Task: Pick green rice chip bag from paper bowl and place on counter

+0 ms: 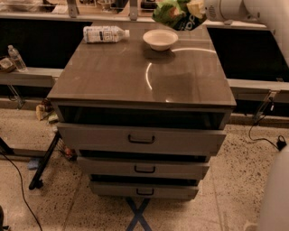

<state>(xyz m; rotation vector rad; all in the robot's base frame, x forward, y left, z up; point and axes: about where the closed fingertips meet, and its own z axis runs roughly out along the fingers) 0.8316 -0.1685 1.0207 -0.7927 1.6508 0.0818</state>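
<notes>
The green rice chip bag (174,13) hangs in the air above and slightly right of the paper bowl (160,39), clear of its rim. My gripper (195,10) is shut on the bag's right end at the top of the view, with the white arm reaching in from the right. The white bowl is empty and sits at the back of the counter (135,72), a glossy grey-brown top over three handled drawers.
A white-labelled plastic bottle (104,34) lies on its side at the counter's back left. A small water bottle (15,57) stands on a low shelf at far left. Cables run across the floor on both sides.
</notes>
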